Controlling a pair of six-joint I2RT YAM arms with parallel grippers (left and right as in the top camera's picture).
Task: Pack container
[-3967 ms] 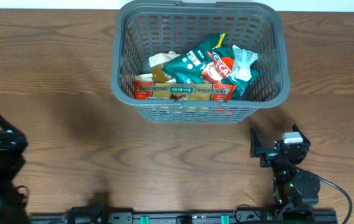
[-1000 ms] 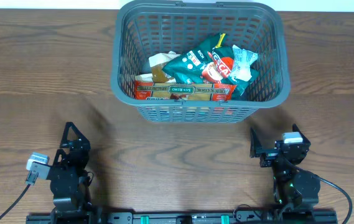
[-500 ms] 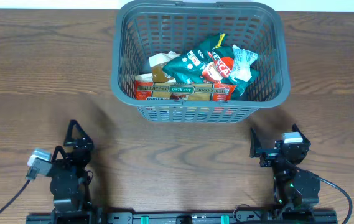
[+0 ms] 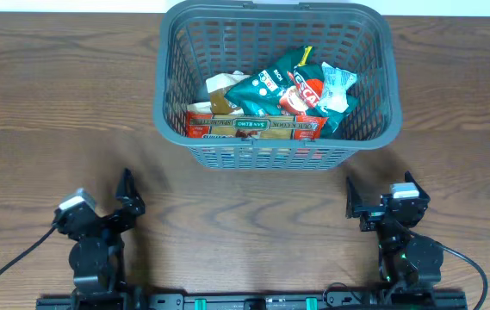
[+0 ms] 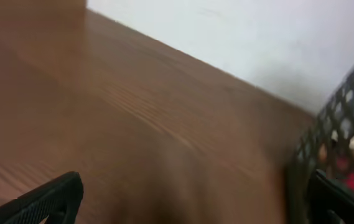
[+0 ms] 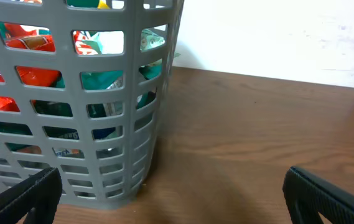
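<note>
dark grey slotted container [image 4: 262,157] holding food packets, far centre on a wooden table [image 4: 55,112], with two robot arms low at the near edge.

the container stands upright. inside it lie a green packet [image 4: 266,86], a red-labelled packet [image 4: 307,93], a pale wrapper [image 4: 339,86] and a long red and green box [image 4: 253,127] against the near wall. the left gripper [image 4: 131,196] is at near left, well apart from the container, fingers spread wide and grasping nothing; its wrist view is blurred. the right gripper [image 4: 380,191] is at near right, near the container's near right corner, fingers released wide, also empty.
</note>
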